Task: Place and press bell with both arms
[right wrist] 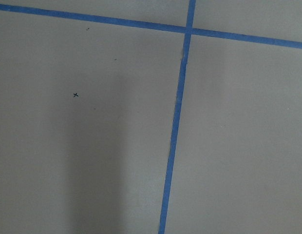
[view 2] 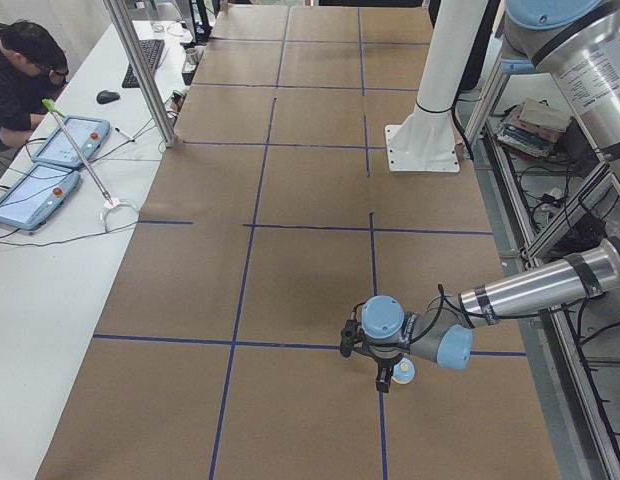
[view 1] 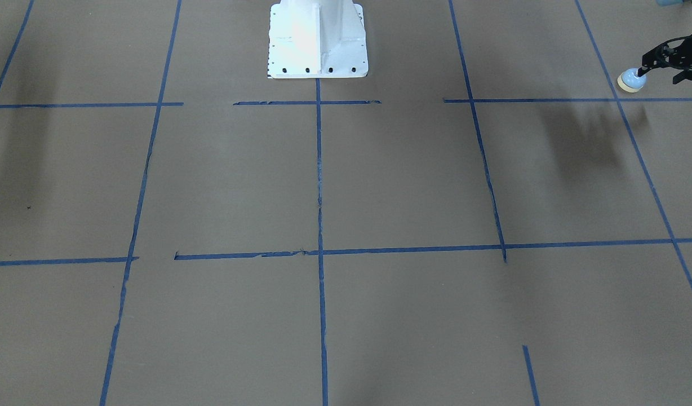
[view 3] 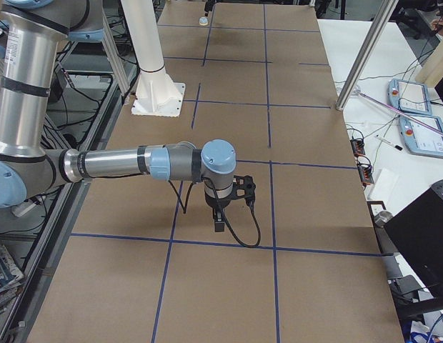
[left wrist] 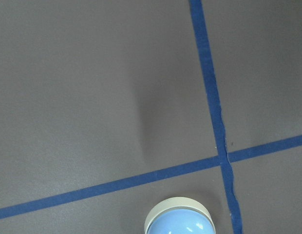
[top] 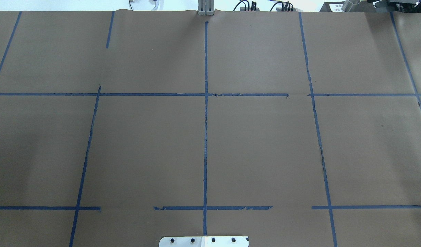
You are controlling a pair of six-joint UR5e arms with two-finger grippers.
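Note:
The small light-blue bell [view 1: 631,80] with its cream base rim sits on the table at the front-facing view's right edge. My left gripper [view 1: 642,71], black and skeletal, is open above it. My left arm's shadow lies well away on the brown paper. The left view shows the left gripper [view 2: 389,377] and the bell [view 2: 403,372] by a blue tape crossing. The left wrist view shows the bell's dome [left wrist: 179,223] at its bottom edge. My right gripper [view 3: 220,216] points down over the table near its right end, and I cannot tell whether it is open or shut.
The white bolted pedestal [view 1: 318,39] stands at the robot's side of the table. Blue tape lines [top: 205,137] divide the brown paper into squares. An operator [view 2: 20,70], tablets [view 2: 50,150] and a metal pole [view 2: 140,70] are at the side bench.

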